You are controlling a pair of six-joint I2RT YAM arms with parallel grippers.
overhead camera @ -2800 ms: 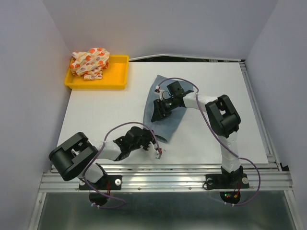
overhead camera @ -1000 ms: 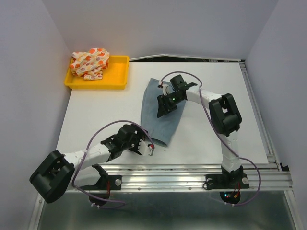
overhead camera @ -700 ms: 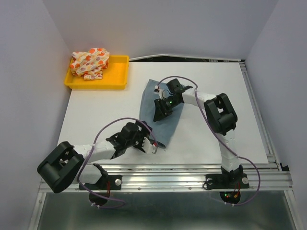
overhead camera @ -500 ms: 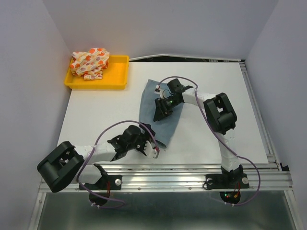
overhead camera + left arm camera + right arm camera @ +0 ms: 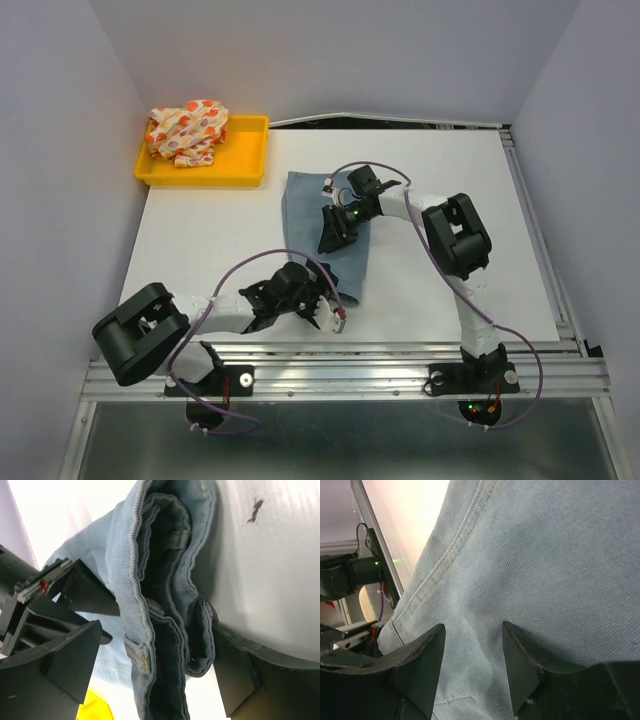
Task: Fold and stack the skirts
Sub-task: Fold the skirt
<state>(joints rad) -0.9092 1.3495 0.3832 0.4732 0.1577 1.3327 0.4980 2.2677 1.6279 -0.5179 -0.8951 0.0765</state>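
The light-blue denim skirt [image 5: 318,225] lies flat mid-table, its near end bunched into thick folds [image 5: 165,605]. My left gripper [image 5: 332,310] is at that near end, open wide, and the bunched waistband sits between its fingers [image 5: 65,665] in the left wrist view. My right gripper [image 5: 331,235] stands on the middle of the denim [image 5: 530,555], jaws apart, both fingertips [image 5: 439,630] down on the flat cloth. The white skirt with orange and red spots [image 5: 188,130] is crumpled in the yellow tray.
The yellow tray [image 5: 215,168] sits at the table's far left corner. White table [image 5: 200,240] shows to the left and right of the denim. Grey walls close in both sides, and a metal rail [image 5: 340,375] runs along the near edge.
The left gripper has slid right along the skirt's near end and opened fully. The right gripper narrowed a little. The denim has shifted from a slant to lying squarer.
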